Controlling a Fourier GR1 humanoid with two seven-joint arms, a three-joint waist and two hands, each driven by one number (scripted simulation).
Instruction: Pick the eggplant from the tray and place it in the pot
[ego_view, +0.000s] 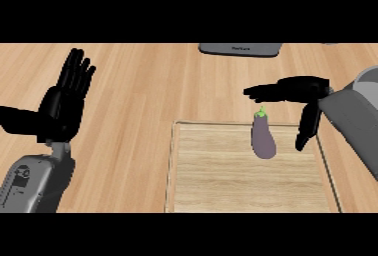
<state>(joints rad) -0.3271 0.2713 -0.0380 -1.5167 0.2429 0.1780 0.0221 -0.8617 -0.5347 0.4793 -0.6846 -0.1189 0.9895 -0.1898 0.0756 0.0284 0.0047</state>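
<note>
Just under right fingers (260, 92), eggplant (263, 141), on tray (218, 186)

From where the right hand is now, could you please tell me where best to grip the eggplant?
Probably across its thick purple middle, from above. The eggplant lies flat on the tray, lengthwise away from the robot, green stem far, so the open right hand above its stem end can close on its left and right flanks.

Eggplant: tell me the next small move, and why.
Probably lower the right hand and curl it round the eggplant. The hand is open, fingers beyond the stem end, thumb beside it at the right, seemingly not touching, and the eggplant lies on the tray.
</note>
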